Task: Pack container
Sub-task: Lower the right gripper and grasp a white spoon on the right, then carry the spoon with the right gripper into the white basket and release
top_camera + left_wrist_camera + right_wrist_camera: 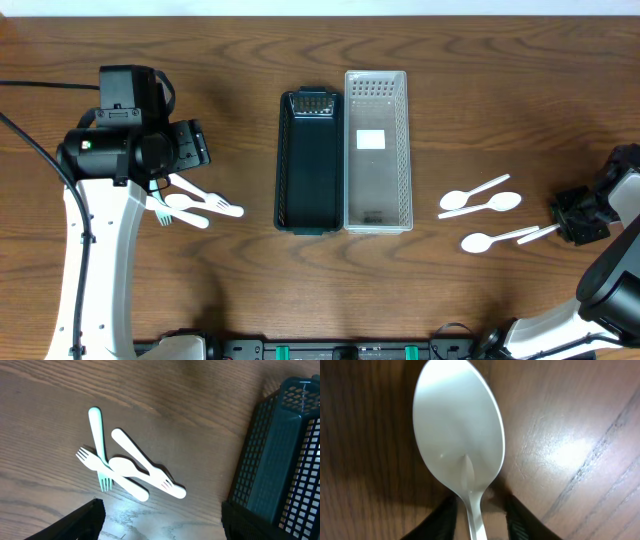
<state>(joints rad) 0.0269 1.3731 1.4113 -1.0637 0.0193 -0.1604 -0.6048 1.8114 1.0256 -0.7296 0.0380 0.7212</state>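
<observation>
Now, right pincer [480,519] parted astride spoon [457,435], left pincer [162,520] parted over cutlery pile [127,467], 2 baskets [308,160] between

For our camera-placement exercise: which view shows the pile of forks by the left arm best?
Left wrist: the fork pile lies whole and close, every overlap clear. Overhead shows it small, partly under the left arm. Right wrist shows a spoon, no forks.

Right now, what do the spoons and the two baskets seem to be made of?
Spoons: likely plastic, glossy white; the right wrist view shows soft highlights and a small moulding mark. Dark basket and pale basket: probably moulded plastic, matte, with perforated lattice walls.
</observation>
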